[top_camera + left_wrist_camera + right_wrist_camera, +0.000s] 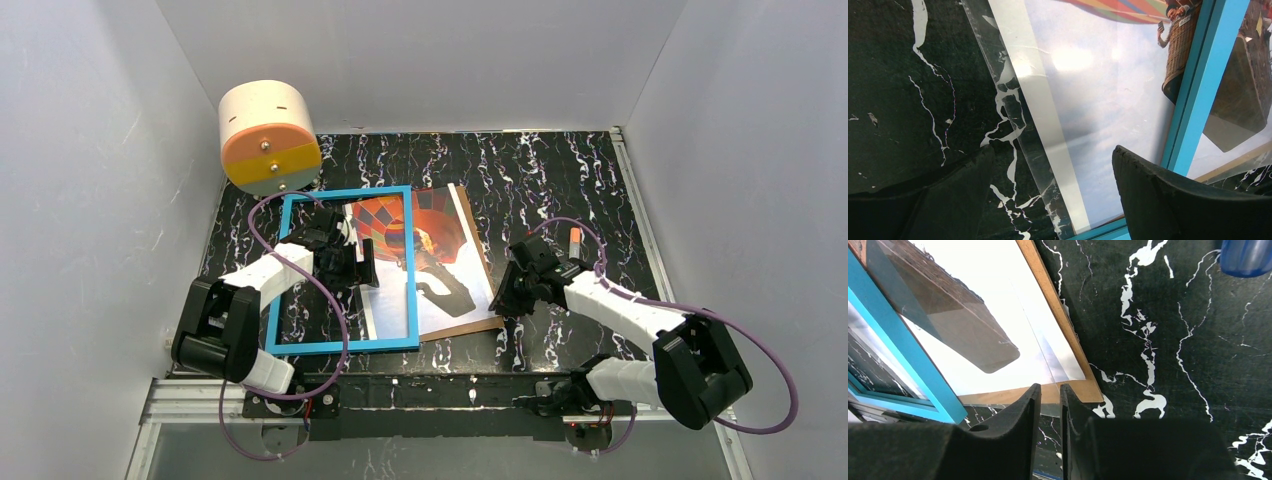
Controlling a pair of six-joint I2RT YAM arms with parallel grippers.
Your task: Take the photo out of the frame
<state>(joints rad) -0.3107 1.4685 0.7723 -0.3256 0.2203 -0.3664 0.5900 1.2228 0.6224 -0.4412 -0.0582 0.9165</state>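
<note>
Blue rectangular frame [340, 345] overlaps the balloon photo [440, 215] toward the black table's [560, 190] left edge; left gripper [1053, 152] wide apart, right gripper [1050, 390] nearly together, grip unclear.

You see the whole table [560, 170] from above and behind — each wrist camera looks down from close by, and all three share the frame [340, 346] and photo [440, 215].

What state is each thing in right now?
photo, flat, face up on the backing board, partly under the frame's right bar.
frame, flat on the table, offset left of the photo.
backing board, flat under the photo.
clear sheet, flat over the photo.
left tool, open above the frame's opening, holding nothing.
right tool, nearly closed at the clear sheet's near edge; grip unclear.
</note>
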